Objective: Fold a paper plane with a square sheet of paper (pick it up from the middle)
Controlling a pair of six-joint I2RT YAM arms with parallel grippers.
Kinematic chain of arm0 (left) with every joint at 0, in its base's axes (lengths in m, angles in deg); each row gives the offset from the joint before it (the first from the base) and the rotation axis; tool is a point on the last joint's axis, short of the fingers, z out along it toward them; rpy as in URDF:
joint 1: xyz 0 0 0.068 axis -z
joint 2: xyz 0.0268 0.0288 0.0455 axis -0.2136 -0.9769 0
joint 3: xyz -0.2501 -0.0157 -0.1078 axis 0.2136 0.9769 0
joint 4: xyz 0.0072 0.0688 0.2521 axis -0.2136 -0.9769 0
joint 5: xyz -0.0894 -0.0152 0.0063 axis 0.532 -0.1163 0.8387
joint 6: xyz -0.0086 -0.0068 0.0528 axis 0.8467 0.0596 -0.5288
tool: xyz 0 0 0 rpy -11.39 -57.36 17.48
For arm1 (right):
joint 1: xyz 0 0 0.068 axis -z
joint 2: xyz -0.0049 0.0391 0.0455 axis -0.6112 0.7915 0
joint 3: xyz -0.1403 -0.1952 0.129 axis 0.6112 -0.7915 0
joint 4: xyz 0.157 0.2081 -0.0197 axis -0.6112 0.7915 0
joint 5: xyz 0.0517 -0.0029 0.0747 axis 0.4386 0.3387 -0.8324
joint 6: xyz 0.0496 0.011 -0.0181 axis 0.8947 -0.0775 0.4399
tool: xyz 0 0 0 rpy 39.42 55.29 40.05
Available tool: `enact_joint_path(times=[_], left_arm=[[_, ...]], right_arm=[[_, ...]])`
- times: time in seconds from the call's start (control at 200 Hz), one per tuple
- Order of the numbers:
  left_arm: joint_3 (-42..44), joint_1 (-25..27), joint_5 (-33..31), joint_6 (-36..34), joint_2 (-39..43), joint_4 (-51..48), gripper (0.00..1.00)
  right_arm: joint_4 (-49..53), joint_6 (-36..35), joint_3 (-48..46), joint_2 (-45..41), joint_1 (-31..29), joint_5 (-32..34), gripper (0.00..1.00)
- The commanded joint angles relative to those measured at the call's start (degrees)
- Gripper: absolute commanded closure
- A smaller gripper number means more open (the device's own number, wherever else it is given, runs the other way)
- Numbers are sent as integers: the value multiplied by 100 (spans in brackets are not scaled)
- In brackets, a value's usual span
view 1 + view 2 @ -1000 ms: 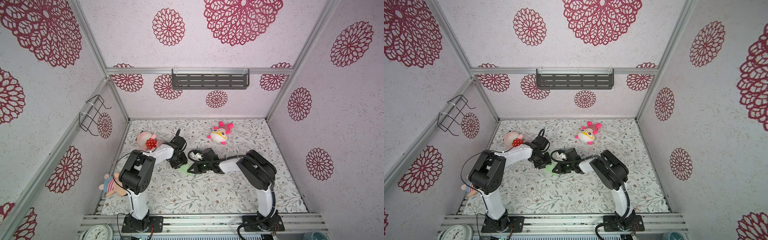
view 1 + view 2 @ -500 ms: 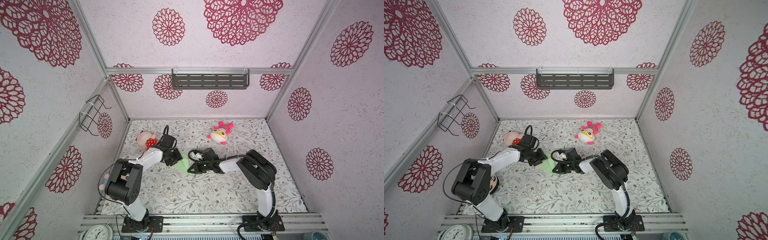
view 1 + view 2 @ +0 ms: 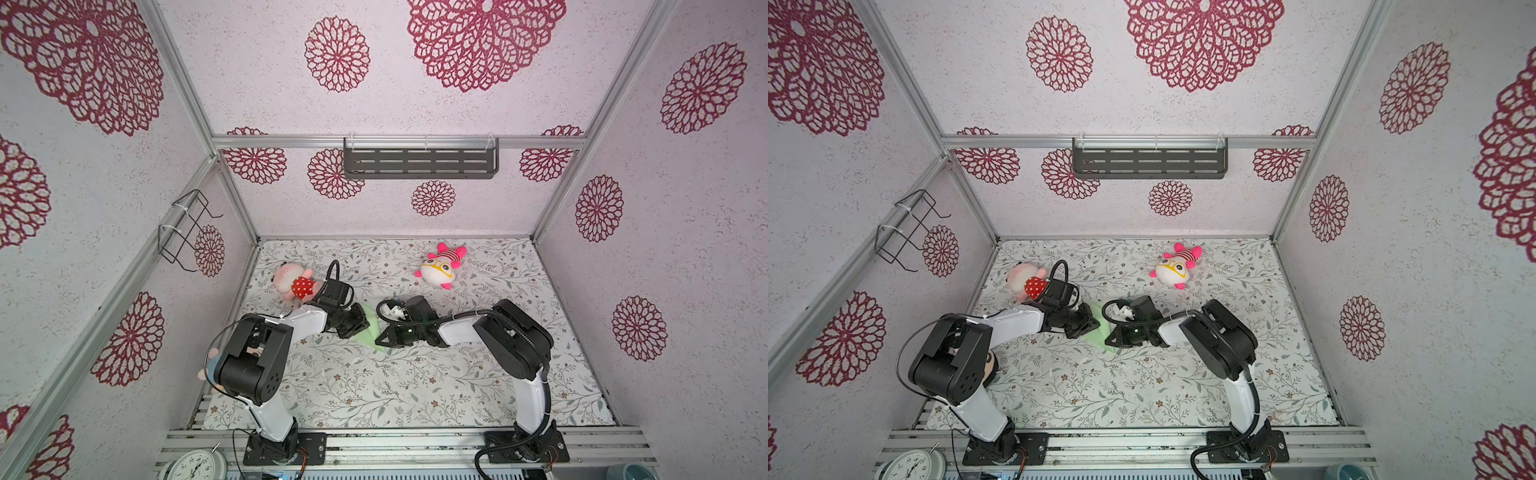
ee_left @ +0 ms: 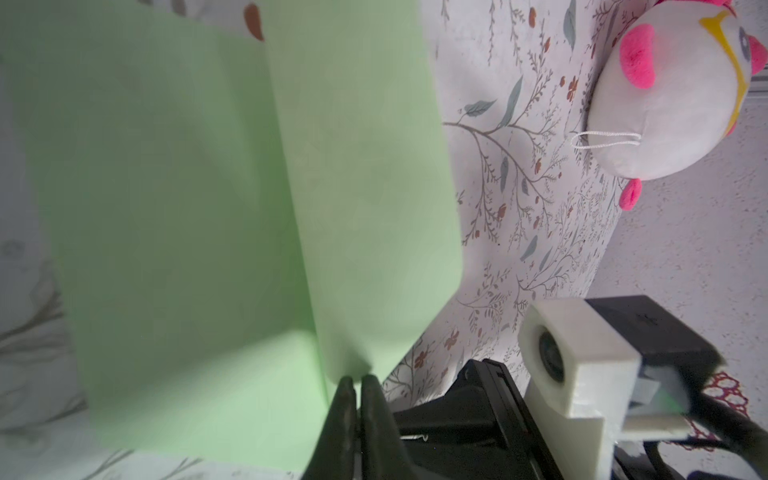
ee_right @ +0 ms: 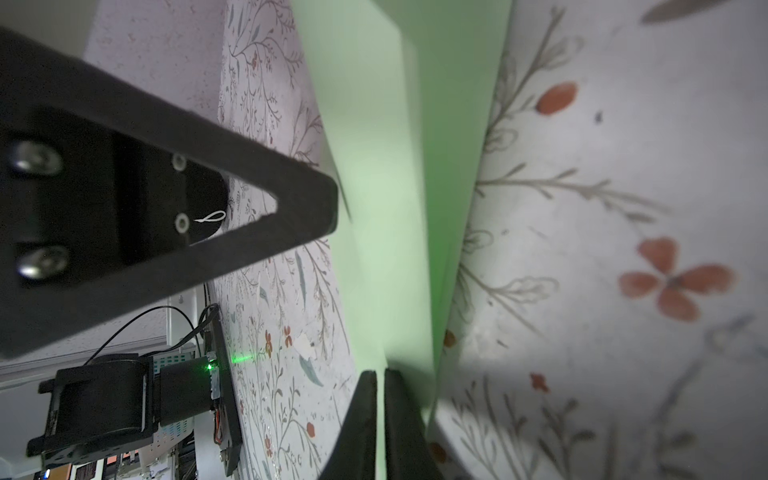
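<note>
Both arms pinched the square sheet of paper near the middle of the tabletop.
Thin, light and limp, the sheet sat between the two arms with one flap standing up along a crease. It would likely sag, slip or tear if tugged, so it is best held on folded edges close to the centre. The left jaws were pressed together on a raised fold, and the right jaws, nearly closed, nipped another edge.
</note>
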Motion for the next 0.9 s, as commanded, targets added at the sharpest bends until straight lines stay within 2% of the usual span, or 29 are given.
enact_joint_path(times=[0.0,0.735,0.896], left_arm=[[7,26,118,-21,-100,349,92],[-125,21,-264,-138,-592,-24,92],[-160,17,-484,-144,-720,-352,92]], right_arm=[[500,-46,-48,149,51,170,88],[479,-56,-91,140,51,144,89],[179,-5,-153,-190,51,-65,88]])
